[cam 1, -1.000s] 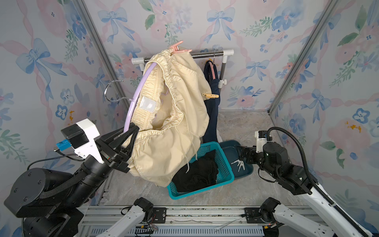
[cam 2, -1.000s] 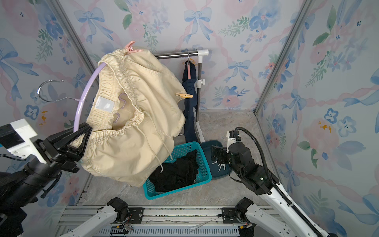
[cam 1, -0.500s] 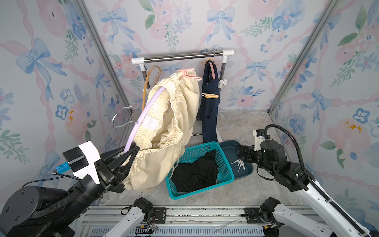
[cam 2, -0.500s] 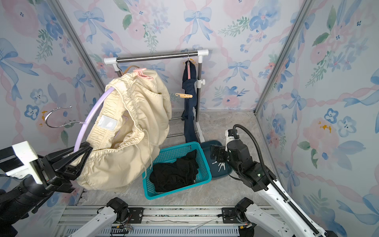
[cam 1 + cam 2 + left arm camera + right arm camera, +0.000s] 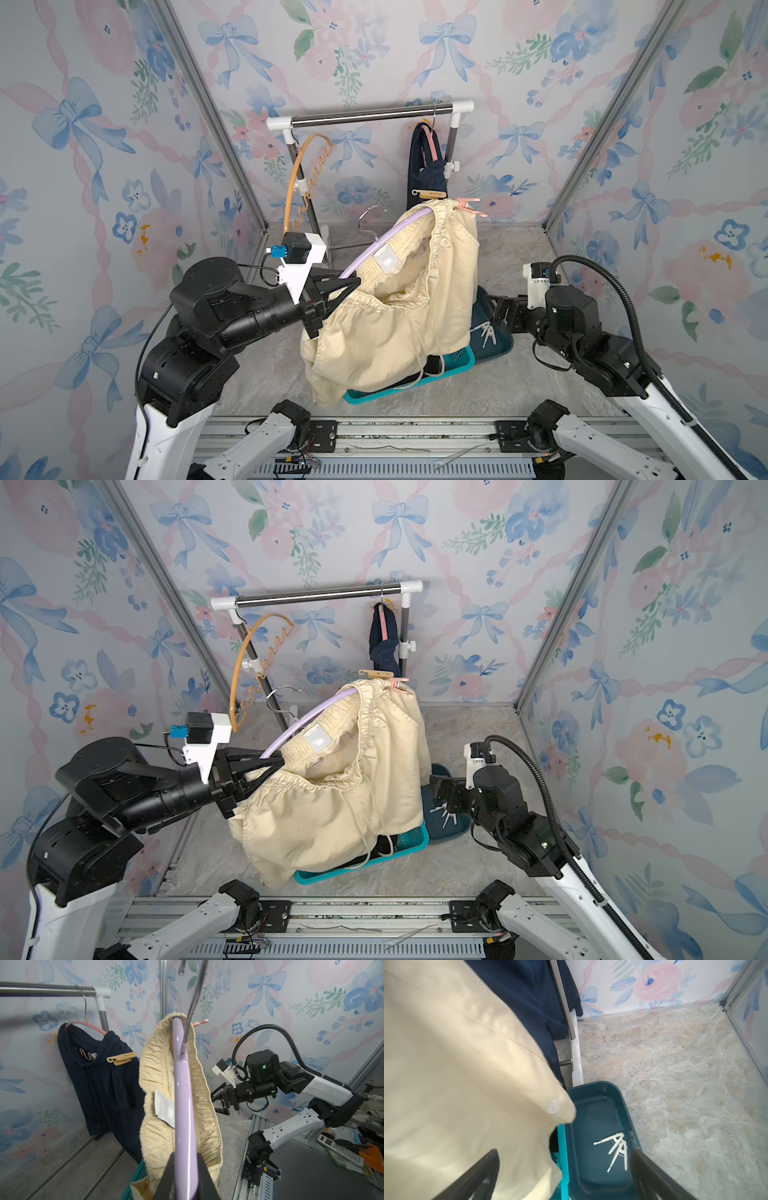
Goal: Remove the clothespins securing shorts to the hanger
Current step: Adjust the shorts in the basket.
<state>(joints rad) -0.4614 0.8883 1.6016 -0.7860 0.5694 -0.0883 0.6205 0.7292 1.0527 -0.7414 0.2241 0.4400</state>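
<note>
Three pairs of shorts, three hangers, two bins, one rail, clothespins in three colours.
Shorts: cream shorts [image 5: 386, 332], navy shorts [image 5: 99, 1088], black shorts [image 5: 433, 365]. Hangers: lilac hanger [image 5: 184, 1105], pink hanger [image 5: 91, 1025], orange hanger [image 5: 316, 137]. Clothespins: one pale orange clothespin [image 5: 121, 1058], one pink clothespin [image 5: 471, 205], white clothespins [image 5: 616, 1147] overlapping, at least two. Bins: teal basket [image 5: 457, 361], dark blue tray [image 5: 591, 1118]. Rail [image 5: 370, 116].

Marbled floor [image 5: 515, 245] carries teal basket [image 5: 460, 360], blue tray [image 5: 593, 1118]
</note>
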